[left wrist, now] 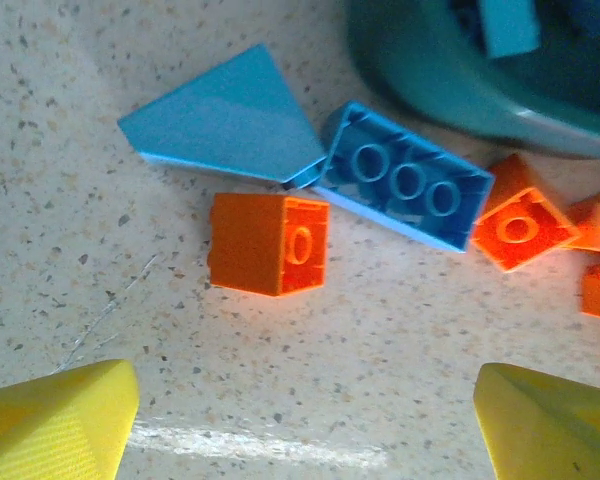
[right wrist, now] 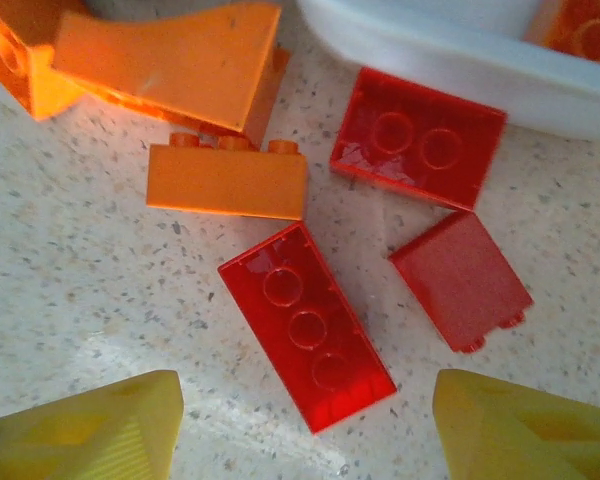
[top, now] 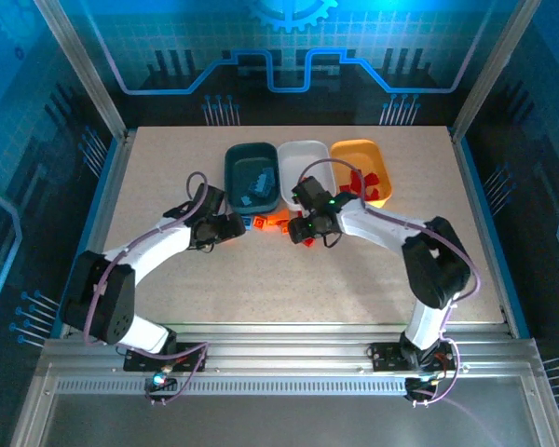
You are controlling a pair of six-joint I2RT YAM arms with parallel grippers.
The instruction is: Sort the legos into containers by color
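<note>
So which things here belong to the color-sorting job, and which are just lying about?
Job:
dark teal tub, white tub, yellow-orange tub
loose blue brick, blue slope, orange cube, red brick, orange brick
left gripper and right gripper, both open

Just surroundings:
speckled table, metal rail, blue backdrop

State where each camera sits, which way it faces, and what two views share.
Top external: above and behind, looking down on the table; left arm and right arm show.
Left wrist: looks down past the open left gripper at blue bricks.
Right wrist: looks down past the open right gripper at red bricks.
Shared: the teal tub, top and left wrist.
</note>
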